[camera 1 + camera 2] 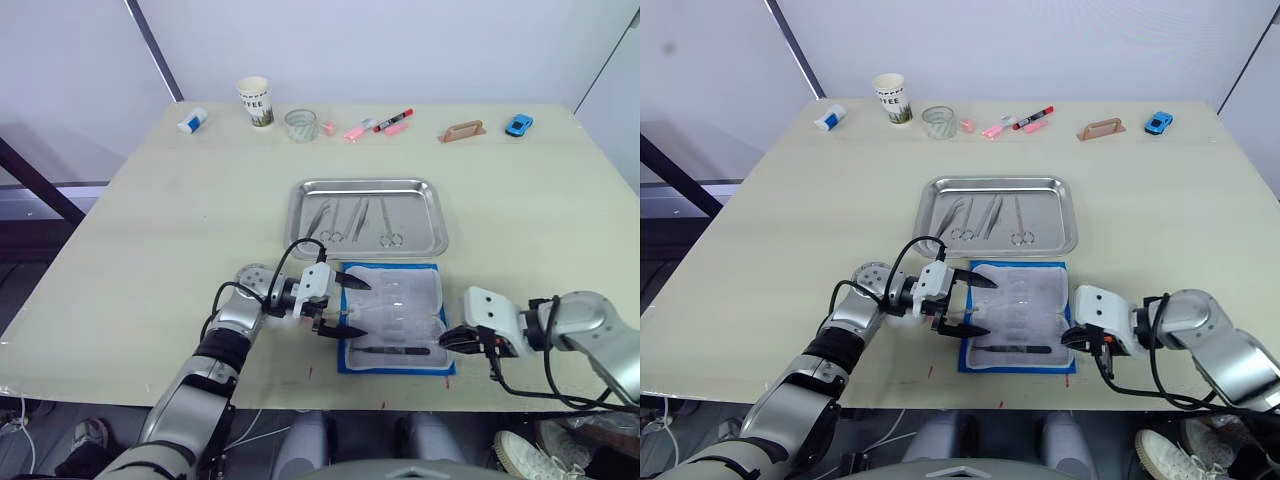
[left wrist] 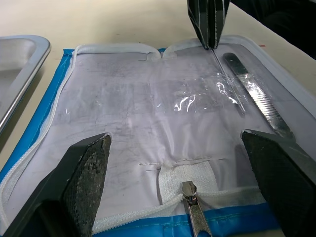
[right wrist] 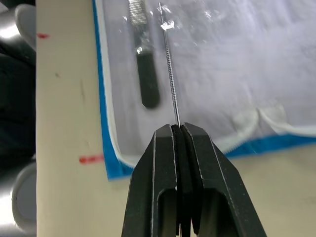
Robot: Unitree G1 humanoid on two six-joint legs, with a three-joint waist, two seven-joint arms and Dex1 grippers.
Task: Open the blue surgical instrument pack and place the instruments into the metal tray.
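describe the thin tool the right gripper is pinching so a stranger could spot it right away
Start at the metal tray mid-table, then drop to the opened blue surgical instrument pack lying just in front of it. On its pale lining, at the right-hand edge, the right gripper is shut on a hair-thin silvery probe. Beside it lies a broader tool with a black handle, far thicker than the wire-like probe.

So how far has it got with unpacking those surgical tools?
Well along, it seems. The blue pack lies unzipped and spread flat, and several instruments already lie in the metal tray. In hand: the right gripper is shut on a thin probe at the pack's edge, while the left gripper hangs open over the pack. Left to do: that probe and the dark-handled tool beside it.
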